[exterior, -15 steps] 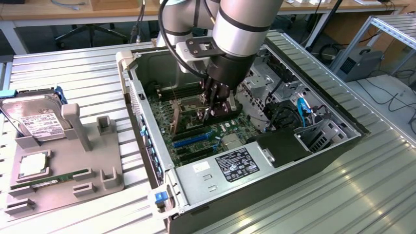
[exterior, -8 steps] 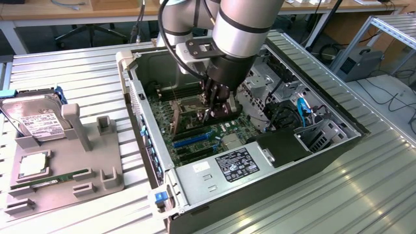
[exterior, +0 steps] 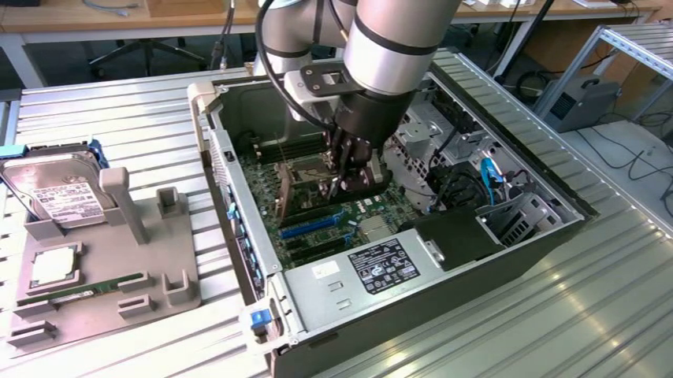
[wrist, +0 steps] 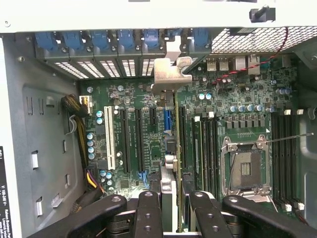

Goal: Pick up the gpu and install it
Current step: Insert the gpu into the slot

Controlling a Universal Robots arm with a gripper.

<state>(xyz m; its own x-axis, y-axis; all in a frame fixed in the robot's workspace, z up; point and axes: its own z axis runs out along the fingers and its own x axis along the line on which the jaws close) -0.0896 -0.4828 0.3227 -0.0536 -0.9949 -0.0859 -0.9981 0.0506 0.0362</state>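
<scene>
The gripper is down inside the open computer case, its jaws clamped on the gpu, which stands on edge over the motherboard with its silver bracket up against the rear slot covers. So the pick is done; the card looks lined up along an expansion slot, though whether it is fully seated I cannot tell.

you're looking at a silver-grey arm of rounded tube segments with dark joint bands, a black cable looped alongside it, a black wrist block, and a black pincer with screw-pinned linkage fingers.
</scene>
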